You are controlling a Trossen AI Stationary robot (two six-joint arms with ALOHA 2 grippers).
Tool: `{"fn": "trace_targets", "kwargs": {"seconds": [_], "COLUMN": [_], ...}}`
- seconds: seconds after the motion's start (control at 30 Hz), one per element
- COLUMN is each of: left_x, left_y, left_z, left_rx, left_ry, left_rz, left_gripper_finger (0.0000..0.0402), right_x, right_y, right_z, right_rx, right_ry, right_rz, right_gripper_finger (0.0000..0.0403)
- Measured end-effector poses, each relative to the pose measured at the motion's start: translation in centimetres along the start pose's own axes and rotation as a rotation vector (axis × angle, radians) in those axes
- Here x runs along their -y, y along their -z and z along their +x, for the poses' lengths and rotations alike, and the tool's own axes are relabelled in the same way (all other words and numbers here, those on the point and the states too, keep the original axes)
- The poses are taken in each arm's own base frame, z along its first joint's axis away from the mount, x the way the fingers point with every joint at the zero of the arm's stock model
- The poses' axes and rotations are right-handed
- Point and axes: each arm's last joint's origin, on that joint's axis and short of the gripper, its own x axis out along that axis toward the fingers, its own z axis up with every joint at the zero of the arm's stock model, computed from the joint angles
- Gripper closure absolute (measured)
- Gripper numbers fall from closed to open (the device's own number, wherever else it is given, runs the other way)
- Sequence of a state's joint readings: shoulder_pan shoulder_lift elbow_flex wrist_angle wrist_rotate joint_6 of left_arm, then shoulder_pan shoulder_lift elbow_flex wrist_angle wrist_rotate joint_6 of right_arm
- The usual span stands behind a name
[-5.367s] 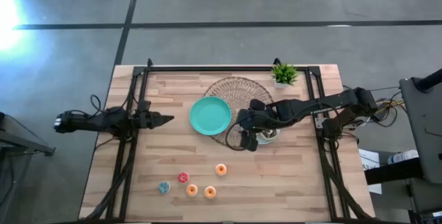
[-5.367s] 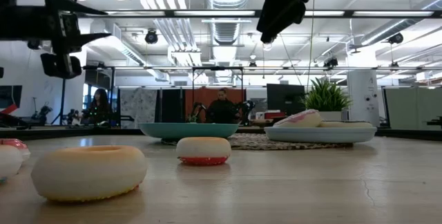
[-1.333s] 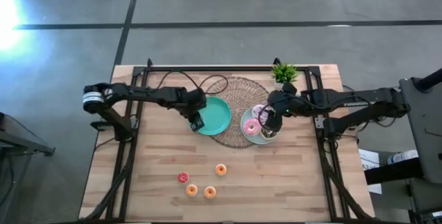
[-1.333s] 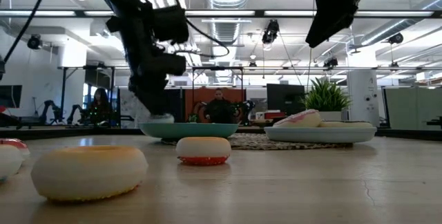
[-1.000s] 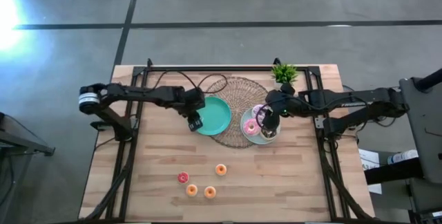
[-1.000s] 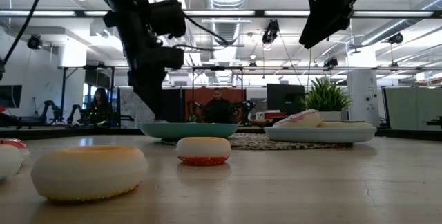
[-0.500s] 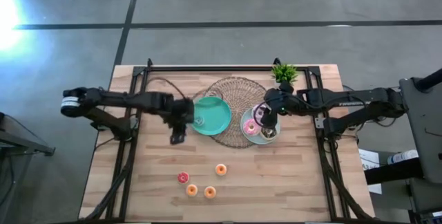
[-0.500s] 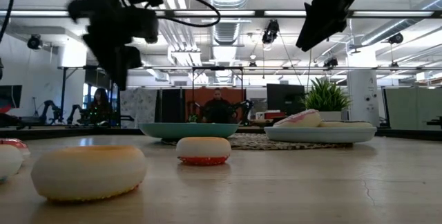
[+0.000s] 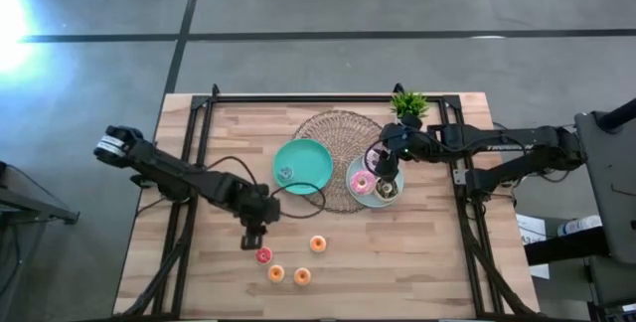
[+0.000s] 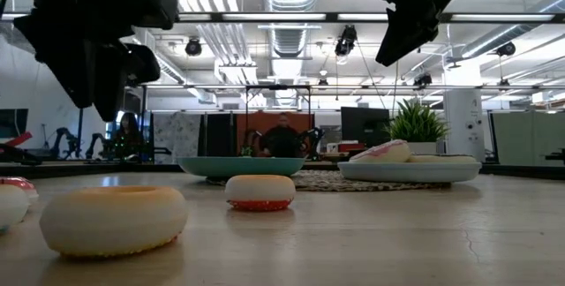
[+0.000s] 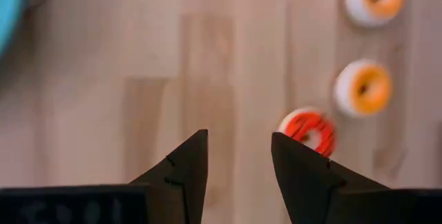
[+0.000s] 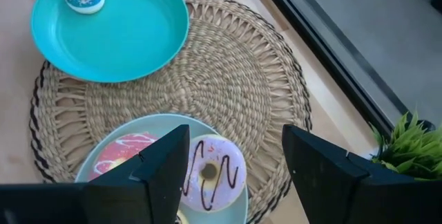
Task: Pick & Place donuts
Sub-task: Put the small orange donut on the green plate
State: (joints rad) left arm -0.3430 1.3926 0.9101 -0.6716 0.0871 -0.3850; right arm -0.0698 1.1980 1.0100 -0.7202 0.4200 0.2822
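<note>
Your left gripper [image 9: 254, 241], fingers spread, is hanging lower centre of the high view, just above the small red toy donut [image 9: 263, 255] lying on the pale wooden table [image 9: 397, 252]. You are needing to centre both fingers around that ring before descending. Your right gripper [image 9: 381, 170], also spread, is waiting over the light-blue plate [image 12: 238, 207].

Blue donut [image 9: 286, 173]: now deposited on teal plate [image 9: 316, 158]. Left gripper [image 9: 252, 241]: withdrawn from plate, repositioned, fingers parted, just beside red donut [image 9: 263, 255].
</note>
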Motion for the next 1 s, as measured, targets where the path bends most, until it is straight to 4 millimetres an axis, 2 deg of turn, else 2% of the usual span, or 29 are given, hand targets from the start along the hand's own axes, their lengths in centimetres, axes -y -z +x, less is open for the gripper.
{"fn": "trace_targets", "kwargs": {"seconds": [0.4, 0.5, 0.7, 0.87, 1.0], "left_x": [4.5, 5.0, 4.8, 4.8, 5.0], "left_y": [2.2, 2.8, 3.0, 3.0, 2.7], "left_z": [3.4, 4.7, 6.5, 6.6, 5.5], "left_rx": [-0.014, -0.04, -0.074, -0.075, -0.033], "left_ry": [0.073, 0.023, -0.042, -0.044, -0.037], "left_rz": [-0.05, -0.062, -0.126, -0.17, -0.179], "left_gripper_finger": [0.0269, 0.0269, 0.0269, 0.0269, 0.0269], "right_x": [0.0, 0.1, 0.2, 0.2, 0.2], "right_y": [0.0, 0.0, 0.0, 0.0, 0.0], "right_z": [0.1, 0.2, 0.2, 0.2, 0.2], "right_rx": [-0.006, -0.007, -0.008, -0.009, -0.01], "right_ry": [0.001, 0.004, 0.009, 0.009, 0.009], "right_rz": [-0.058, -0.056, -0.05, -0.05, -0.049], "right_gripper_finger": [0.0179, 0.0179, 0.0179, 0.0179, 0.0179]}}
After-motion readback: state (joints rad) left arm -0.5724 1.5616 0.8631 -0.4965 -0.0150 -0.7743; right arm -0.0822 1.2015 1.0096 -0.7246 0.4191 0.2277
